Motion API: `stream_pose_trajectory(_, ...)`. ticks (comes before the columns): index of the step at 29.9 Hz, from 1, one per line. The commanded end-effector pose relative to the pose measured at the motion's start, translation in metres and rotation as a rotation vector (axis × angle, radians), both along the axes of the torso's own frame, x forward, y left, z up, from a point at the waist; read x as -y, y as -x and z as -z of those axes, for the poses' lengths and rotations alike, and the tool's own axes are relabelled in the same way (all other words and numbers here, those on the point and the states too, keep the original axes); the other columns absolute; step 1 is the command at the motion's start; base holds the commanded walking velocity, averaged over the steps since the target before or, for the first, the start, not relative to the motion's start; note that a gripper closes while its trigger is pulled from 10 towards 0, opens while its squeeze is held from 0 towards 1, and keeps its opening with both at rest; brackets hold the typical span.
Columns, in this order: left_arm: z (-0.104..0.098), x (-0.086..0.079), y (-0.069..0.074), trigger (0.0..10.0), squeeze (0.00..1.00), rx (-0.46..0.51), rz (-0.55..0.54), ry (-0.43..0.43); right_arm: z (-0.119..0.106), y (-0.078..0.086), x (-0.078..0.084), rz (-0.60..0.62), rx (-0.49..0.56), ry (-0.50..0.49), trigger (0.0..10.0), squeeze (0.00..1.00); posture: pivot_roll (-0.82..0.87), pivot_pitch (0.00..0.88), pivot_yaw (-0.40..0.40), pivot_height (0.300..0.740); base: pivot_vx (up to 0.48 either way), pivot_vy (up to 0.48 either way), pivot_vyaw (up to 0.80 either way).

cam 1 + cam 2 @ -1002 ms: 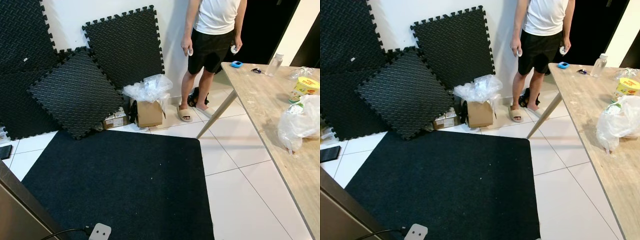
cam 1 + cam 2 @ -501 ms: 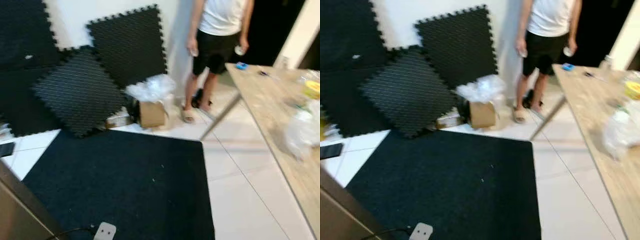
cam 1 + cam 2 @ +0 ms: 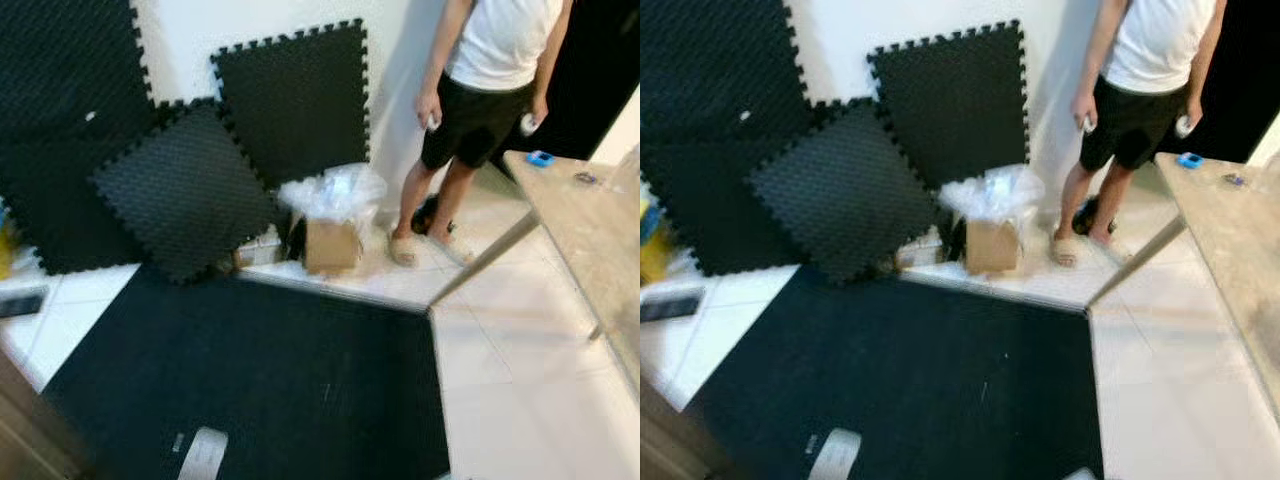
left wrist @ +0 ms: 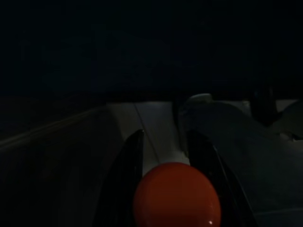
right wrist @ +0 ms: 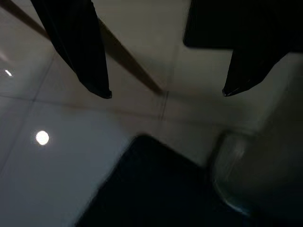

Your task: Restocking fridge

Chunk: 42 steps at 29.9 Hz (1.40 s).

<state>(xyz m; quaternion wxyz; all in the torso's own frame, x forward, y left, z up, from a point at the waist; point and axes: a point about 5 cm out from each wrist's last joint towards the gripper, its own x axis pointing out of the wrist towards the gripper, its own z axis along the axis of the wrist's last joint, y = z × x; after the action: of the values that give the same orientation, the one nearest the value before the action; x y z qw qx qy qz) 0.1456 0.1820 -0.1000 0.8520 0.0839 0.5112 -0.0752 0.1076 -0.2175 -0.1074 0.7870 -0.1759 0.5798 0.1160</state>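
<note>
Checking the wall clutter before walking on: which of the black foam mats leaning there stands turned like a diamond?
The black interlocking foam mat nearest the cardboard box: it rests on one corner, while the others stand square.

Your robot's body: two black-fingered pincers.
On your left pincer [image 4: 163,189] you see two long, glossy black fingers [image 4: 130,175], dim in the shade. On your right pincer [image 5: 163,92] the fingers [image 5: 78,47] are flat, matte black blades that narrow to blunt tips, with no cables, screws or markings you can make out.
</note>
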Motion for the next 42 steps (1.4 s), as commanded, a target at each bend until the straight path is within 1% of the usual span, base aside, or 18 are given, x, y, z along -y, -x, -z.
stream_pose_trajectory(1, 0.0055, 0.0004, 0.0143, 10.0, 0.0, -0.058, -0.007, 0.004, 0.0008, 0.0078, 0.0058, 0.001, -0.023, 0.007, 10.0, 0.0, 0.06, 0.0, -0.038, 0.74, 0.0, 0.0, 0.0)
stream_pose_trajectory(12, 0.0057, 0.0022, 0.0143, 10.0, 0.0, -0.062, 0.005, 0.008, 0.0005, 0.0091, 0.0075, -0.007, -0.027, -0.006, 10.0, 0.0, 0.05, 0.0, -0.04, 0.74, 0.0, 0.0, 0.0)
stream_pose_trajectory(14, 0.0056, 0.0025, 0.0141, 10.0, 0.0, -0.062, 0.006, 0.009, 0.0003, 0.0094, 0.0082, -0.005, -0.027, -0.01, 10.0, 0.0, 0.05, 0.0, -0.04, 0.74, 0.0, 0.0, 0.43)
stream_pose_trajectory(24, 0.0053, 0.0055, 0.0123, 10.0, 0.0, -0.06, 0.013, 0.015, -0.0013, 0.0078, 0.0127, -0.004, -0.022, -0.015, 10.0, 0.0, 0.05, 0.0, -0.044, 0.74, 0.0, 0.0, 0.79)
stream_pose_trajectory(38, 0.0057, 0.0084, 0.0124, 10.0, 0.0, -0.064, 0.017, 0.024, -0.0014, 0.0058, 0.0111, -0.001, -0.018, -0.02, 10.0, 0.0, 0.04, 0.0, -0.045, 0.74, 0.0, 0.0, 0.79)
stream_pose_trajectory(42, 0.0054, 0.0088, 0.0118, 10.0, 0.0, -0.061, 0.016, 0.03, -0.0016, 0.0049, 0.0111, 0.001, -0.012, -0.013, 10.0, 0.0, 0.04, 0.0, -0.044, 0.74, 0.0, 0.0, 0.0)
